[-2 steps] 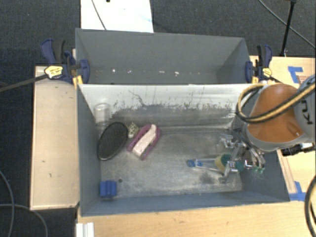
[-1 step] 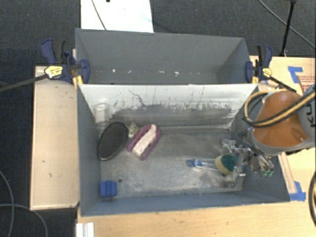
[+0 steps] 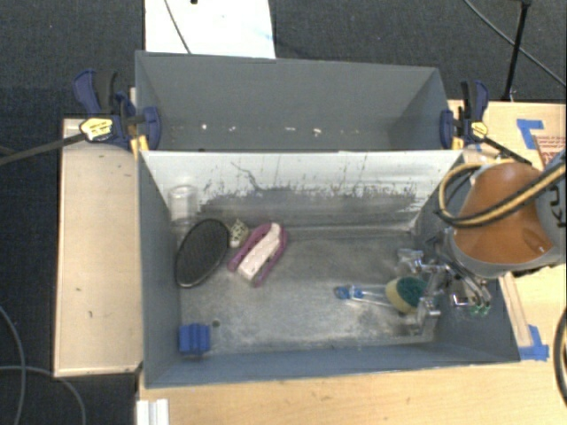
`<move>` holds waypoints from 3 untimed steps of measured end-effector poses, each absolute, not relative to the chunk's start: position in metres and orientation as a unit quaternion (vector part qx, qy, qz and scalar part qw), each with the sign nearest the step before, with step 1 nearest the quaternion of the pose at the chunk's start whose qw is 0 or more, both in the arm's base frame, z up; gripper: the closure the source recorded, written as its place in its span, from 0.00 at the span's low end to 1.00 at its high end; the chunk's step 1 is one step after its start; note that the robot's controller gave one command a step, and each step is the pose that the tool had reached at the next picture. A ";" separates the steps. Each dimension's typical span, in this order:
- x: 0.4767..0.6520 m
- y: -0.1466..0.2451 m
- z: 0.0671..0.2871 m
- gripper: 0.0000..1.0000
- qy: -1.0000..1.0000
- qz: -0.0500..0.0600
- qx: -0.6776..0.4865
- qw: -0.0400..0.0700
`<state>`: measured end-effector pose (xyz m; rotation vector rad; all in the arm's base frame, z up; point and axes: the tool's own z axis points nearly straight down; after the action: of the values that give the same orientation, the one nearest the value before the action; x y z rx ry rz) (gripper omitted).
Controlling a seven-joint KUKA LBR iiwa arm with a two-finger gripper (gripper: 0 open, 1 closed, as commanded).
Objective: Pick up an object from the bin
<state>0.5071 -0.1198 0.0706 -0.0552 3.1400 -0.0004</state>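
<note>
Tool (image 3: 425,296) — prob. over teal obj. (image 3: 407,289)

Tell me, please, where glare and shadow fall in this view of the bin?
Camera view: the bin's back wall glares pale under strong light; the orange cover on the arm shows a soft sheen; shadow darkens the floor under the gripper.

Bin (image 3: 301,330): cup (image 3: 182,200) in far-left corner; oval brush (image 3: 202,251) in front of it; small cube (image 3: 237,232) and bar (image 3: 259,252) just right of brush; block (image 3: 194,338) in near-left corner; stick (image 3: 357,295) and round thing (image 3: 407,291) at right, beside gripper (image 3: 425,297).
</note>
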 end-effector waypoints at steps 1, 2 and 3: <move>0.507 -0.120 0.070 1.00 1.000 0.000 -0.017 0.000; 0.508 -0.120 0.083 1.00 1.000 0.000 -0.017 0.002; 0.509 -0.120 0.127 1.00 1.000 -0.001 -0.016 0.003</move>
<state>0.5092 -0.1199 0.1269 -0.0500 3.1344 -0.0025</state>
